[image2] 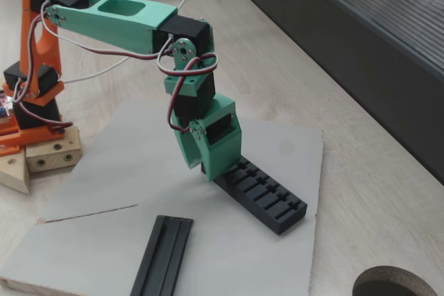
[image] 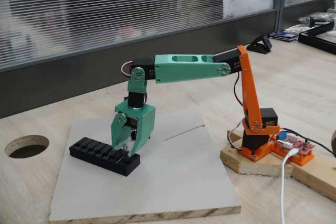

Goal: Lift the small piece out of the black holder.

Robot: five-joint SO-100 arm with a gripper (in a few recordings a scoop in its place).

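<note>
One gripper (image: pixel 126 153) | down at black holder's (image: pixel 97 153) end slot | jaw state unclear | small piece unseen

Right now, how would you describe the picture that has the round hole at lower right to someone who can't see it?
A green and orange robot arm bends down so its gripper meets one end of the black holder, a low slotted block on a grey board. A narrow black rail lies nearer the camera; the jaws' tips are hidden.
</note>
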